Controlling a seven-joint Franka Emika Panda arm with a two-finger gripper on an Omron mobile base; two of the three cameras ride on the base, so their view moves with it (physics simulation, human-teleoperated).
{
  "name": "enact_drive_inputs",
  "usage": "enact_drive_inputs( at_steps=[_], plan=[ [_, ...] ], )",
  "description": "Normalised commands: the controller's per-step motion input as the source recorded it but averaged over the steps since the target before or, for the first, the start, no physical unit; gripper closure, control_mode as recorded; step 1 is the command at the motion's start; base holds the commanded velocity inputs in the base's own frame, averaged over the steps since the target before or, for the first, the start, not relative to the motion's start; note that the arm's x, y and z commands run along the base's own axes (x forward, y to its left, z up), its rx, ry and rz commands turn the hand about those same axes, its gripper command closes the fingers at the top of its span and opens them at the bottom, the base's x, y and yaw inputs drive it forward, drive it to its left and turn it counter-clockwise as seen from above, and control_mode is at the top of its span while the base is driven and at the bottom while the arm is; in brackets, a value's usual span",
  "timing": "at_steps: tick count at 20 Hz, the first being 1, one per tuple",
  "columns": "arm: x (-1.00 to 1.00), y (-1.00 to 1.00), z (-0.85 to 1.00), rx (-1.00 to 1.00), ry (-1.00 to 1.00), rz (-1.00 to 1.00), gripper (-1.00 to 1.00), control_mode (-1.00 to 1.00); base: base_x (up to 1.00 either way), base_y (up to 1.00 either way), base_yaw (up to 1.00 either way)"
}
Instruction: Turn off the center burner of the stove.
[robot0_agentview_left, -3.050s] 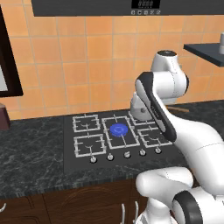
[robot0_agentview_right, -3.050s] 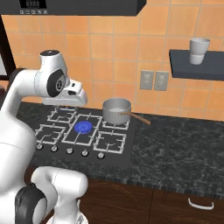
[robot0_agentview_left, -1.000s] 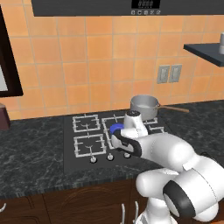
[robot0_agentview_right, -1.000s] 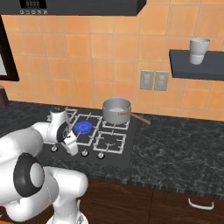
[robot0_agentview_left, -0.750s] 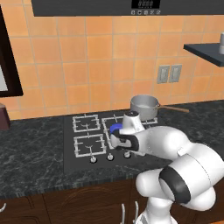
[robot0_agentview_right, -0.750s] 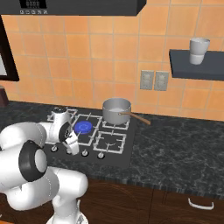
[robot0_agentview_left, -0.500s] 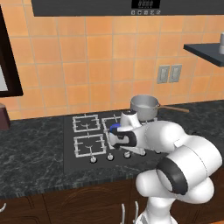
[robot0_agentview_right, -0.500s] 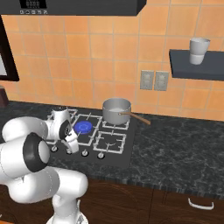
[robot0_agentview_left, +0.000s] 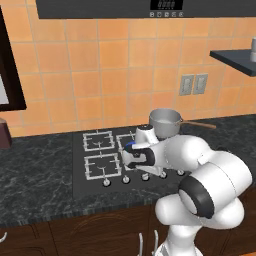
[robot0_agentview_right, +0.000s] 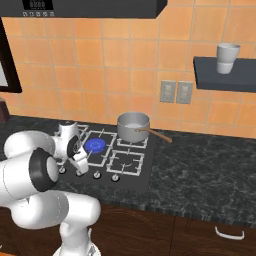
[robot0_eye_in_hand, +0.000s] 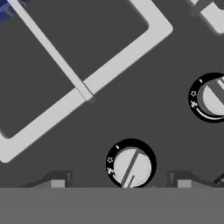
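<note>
Two spread fingers of the tool (robot0_eye_in_hand: 118, 181) straddle a knob (robot0_eye_in_hand: 130, 165), burner (robot0_agentview_right: 94, 145) glowing blue; closing off-centre could slip off it.

Center burner (robot0_agentview_right: 94, 145) glowing blue on black stove (robot0_agentview_right: 145, 175)

Even, bright rendered light, soft shadows, no glare (hand view flatter and greyer), slightly coarse and pixelated.
</note>
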Motion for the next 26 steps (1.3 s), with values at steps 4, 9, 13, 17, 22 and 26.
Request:
enact_drive_inputs(
  at_steps=[4, 9, 13, 17, 22, 26],
  plan=[
    [-0.43, -0.01, 0.0, 0.0, -0.08, 0.0, -1.0, -1.0, 0.0, 0.0, 0.0],
    [-0.01, -0.01, -0.01, 0.0, -0.02, 0.0, -1.0, -1.0, 0.0, 0.0, 0.0],
    [0.07, -0.07, -0.16, 0.0, 0.0, 0.0, -1.0, -1.0, 0.0, 0.0, 0.0],
    [0.21, 0.0, -0.05, 0.0, 0.0, 0.0, -1.0, -1.0, 0.0, 0.0, 0.0],
    [0.21, 0.0, -0.08, 0.0, 0.0, 0.0, -1.0, -1.0, 0.0, 0.0, 0.0],
    [0.07, 0.0, -0.14, 0.0, 0.0, 0.0, -1.0, -1.0, 0.0, 0.0, 0.0]
  ],
)
